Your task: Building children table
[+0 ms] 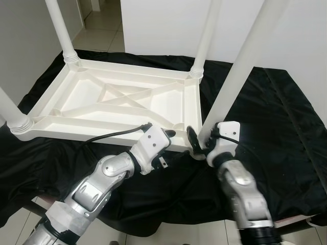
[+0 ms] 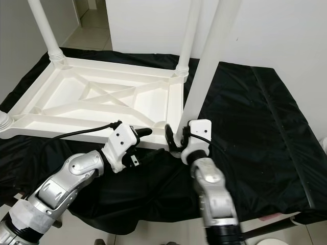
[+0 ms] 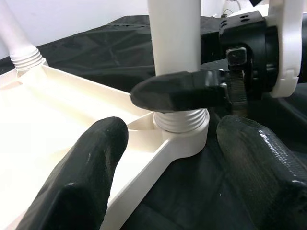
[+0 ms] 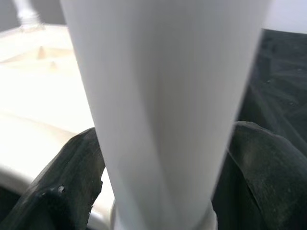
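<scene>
Right gripper clasps the near table leg (seemingly seated); left gripper hovers beside.

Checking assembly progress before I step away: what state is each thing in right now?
Table top: upside down on the black cloth, ribs facing up.
Near-right leg: standing in its corner socket, ridged collar visible at the base.
Other three legs: upright in their sockets.
Right gripper: closed around the near-right leg.
Left gripper: open, beside that corner.
</scene>
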### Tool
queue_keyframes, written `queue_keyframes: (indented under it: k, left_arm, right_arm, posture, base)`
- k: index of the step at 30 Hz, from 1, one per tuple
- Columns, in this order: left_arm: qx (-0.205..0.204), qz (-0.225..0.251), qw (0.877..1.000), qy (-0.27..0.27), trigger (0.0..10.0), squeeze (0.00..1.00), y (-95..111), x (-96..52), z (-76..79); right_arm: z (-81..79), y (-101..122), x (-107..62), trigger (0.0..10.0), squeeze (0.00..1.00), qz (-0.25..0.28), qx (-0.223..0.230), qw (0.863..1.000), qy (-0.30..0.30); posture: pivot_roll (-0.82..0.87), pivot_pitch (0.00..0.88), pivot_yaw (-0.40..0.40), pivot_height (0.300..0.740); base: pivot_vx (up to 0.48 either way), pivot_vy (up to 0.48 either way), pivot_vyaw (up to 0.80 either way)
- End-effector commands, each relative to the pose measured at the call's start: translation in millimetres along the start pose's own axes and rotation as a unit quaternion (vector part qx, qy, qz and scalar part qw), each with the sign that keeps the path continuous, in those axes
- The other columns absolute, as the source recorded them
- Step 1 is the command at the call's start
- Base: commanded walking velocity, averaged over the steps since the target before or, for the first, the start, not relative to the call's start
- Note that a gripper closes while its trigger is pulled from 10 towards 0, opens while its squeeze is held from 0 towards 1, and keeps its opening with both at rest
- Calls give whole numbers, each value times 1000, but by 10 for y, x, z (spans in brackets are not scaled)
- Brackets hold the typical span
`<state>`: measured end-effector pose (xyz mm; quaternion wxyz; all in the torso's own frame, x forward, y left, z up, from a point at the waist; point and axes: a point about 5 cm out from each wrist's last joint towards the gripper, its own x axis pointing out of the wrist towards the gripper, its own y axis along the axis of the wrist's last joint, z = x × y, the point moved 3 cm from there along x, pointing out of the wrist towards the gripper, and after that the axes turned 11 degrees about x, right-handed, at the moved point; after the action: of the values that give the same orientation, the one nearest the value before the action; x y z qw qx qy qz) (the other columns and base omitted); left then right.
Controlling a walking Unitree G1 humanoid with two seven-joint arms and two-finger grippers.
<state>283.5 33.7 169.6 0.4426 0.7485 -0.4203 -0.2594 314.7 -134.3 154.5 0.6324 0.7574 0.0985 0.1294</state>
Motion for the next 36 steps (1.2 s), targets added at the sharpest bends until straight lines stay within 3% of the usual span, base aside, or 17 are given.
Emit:
queue_keyframes:
  k: [1, 7, 16, 17, 18, 19, 20, 31, 32, 33, 34, 36]
  left_arm:
    - [-6, 4, 999, -42, 10000, 0, -8, 6, 101]
    - [-4, 8, 999, -49, 10000, 0, 9, 20, 127]
    - [0, 9, 999, -46, 10000, 0, 13, 45, 103]
    - [0, 8, 999, -46, 10000, 0, 10, 50, 105]
    - [0, 8, 999, -46, 10000, 0, 10, 50, 105]
    - [-1, 7, 999, -46, 10000, 0, 5, 55, 108]
    - [-1, 5, 999, -48, 10000, 0, -7, 66, 113]
    - [1, -15, 999, -45, 10000, 0, -112, 167, 98]
    - [5, -12, 999, -48, 10000, 0, -116, 171, 94]
    - [5, -12, 999, -48, 10000, 0, -116, 171, 94]
    - [7, -13, 999, -49, 10000, 0, -128, 178, 87]
    - [9, -13, 999, -51, 10000, 0, -142, 184, 77]
  right_arm:
    - [50, -48, 15, 10000, 0, -16, -17, 998, 50]
    - [158, -48, 127, 10000, 0, -40, -54, 992, 103]
    - [131, -52, 226, 9922, 0, -62, -79, 981, 169]
    - [123, -66, 231, 6902, 0, -66, -77, 979, 177]
    - [123, -66, 231, 6902, 0, -66, -77, 979, 177]
    - [117, -83, 237, 4196, 0, -71, -80, 977, 182]
    - [116, -104, 248, 0, 0, -74, -82, 976, 189]
    - [109, -279, 179, 0, 0, -89, -71, 973, 203]
    - [109, -292, 154, 2706, 0, -86, -69, 974, 196]
    - [109, -292, 154, 2706, 0, -86, -69, 974, 196]
    - [110, -297, 132, 10000, 0, -81, -65, 977, 186]
    - [110, -309, 110, 10000, 0, -77, -57, 980, 177]
  posture:
    - [-31, 71, -24, 740]
    - [-30, 69, -25, 740]
    - [-17, 47, -26, 740]
    - [-15, 41, -28, 740]
    - [-15, 41, -28, 740]
    - [-15, 37, -29, 740]
    - [-15, 28, -30, 740]
    - [-24, 0, -21, 740]
    - [-31, 0, -13, 740]
    - [-31, 0, -13, 740]
    - [-35, 0, -11, 740]
    - [-39, 0, -8, 740]
  base:
    - [0, 0, 0]
    - [0, 0, 0]
    - [0, 0, 0]
    - [0, 0, 0]
    - [0, 0, 0]
    - [0, 0, 0]
    - [0, 0, 0]
    - [0, 0, 0]
    - [0, 0, 0]
    - [0, 0, 0]
    - [0, 0, 0]
    - [0, 0, 0]
